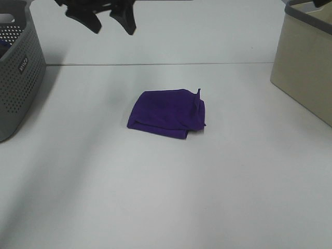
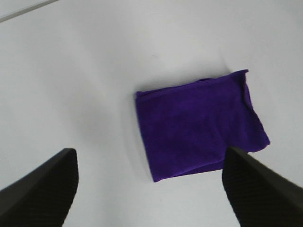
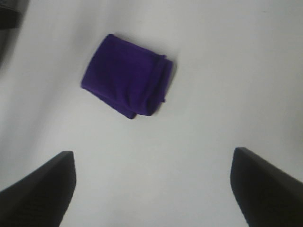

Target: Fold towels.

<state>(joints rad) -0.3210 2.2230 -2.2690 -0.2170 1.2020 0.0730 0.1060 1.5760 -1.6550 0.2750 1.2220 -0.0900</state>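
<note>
Already folded small, the towel (image 1: 166,114) lies mid-counter (image 1: 155,197). Both end effectors, left (image 2: 149,189) and right (image 3: 151,189), hover spread wide and empty. Next probably comes drawing both back out of view, leaving the towel where it lies.

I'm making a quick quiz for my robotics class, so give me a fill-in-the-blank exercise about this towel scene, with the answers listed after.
1. The purple towel lies on the white table already ____ into a compact shape.
2. Both the left gripper and the right gripper have their jaws ____.
3. The perforated basket at the table's left edge is ____ in colour.
4. Neither gripper is ____ the towel.

Missing words: folded; open; grey; touching
</note>
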